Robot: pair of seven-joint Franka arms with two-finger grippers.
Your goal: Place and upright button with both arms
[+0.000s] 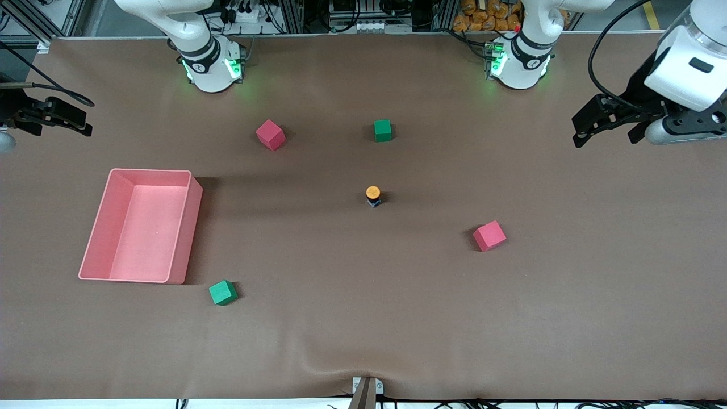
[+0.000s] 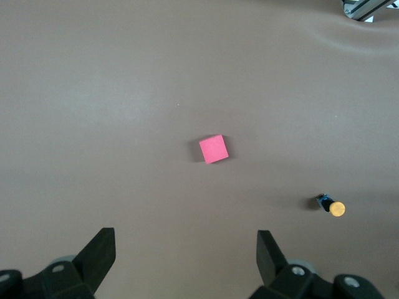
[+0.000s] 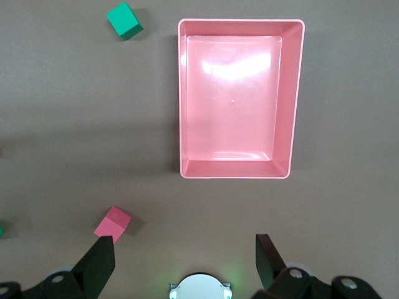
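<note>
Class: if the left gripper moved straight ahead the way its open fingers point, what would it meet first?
Probably the bare table: the left gripper points down, the red cube lying nearest that line. Depth is unclear.

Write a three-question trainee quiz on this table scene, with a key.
1. True or false: the small orange-capped cylindrical push-button stands cap-up on the brown table.
2. How many green foam cubes show in the front view?
3. What lies in the pink rectangular plastic tray? A) a cube B) the button C) nothing

Key: 1 true. 2 two. 3 C. Both the left gripper and right gripper wait open.
</note>
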